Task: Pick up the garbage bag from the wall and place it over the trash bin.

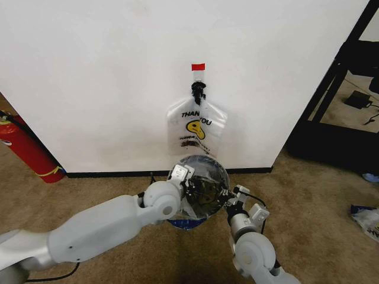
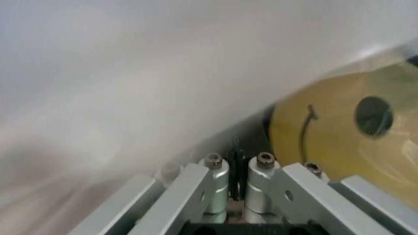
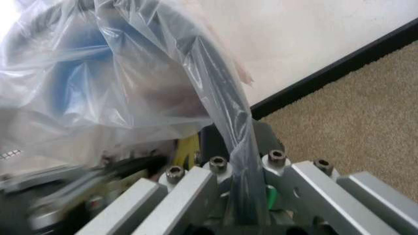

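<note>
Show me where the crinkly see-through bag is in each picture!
Head view: the garbage bag lies over the trash bin, between both grippers.
Left wrist view: its yellow smiley fills one side.
Right wrist view: a strip runs into the right gripper.
Shared landmark: the white wall.

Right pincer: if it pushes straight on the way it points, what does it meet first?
Probably the white wall just above its black baseboard. The right pincer, shut on the thin see-through plastic garbage bag, points past the film; depth is unclear.
</note>
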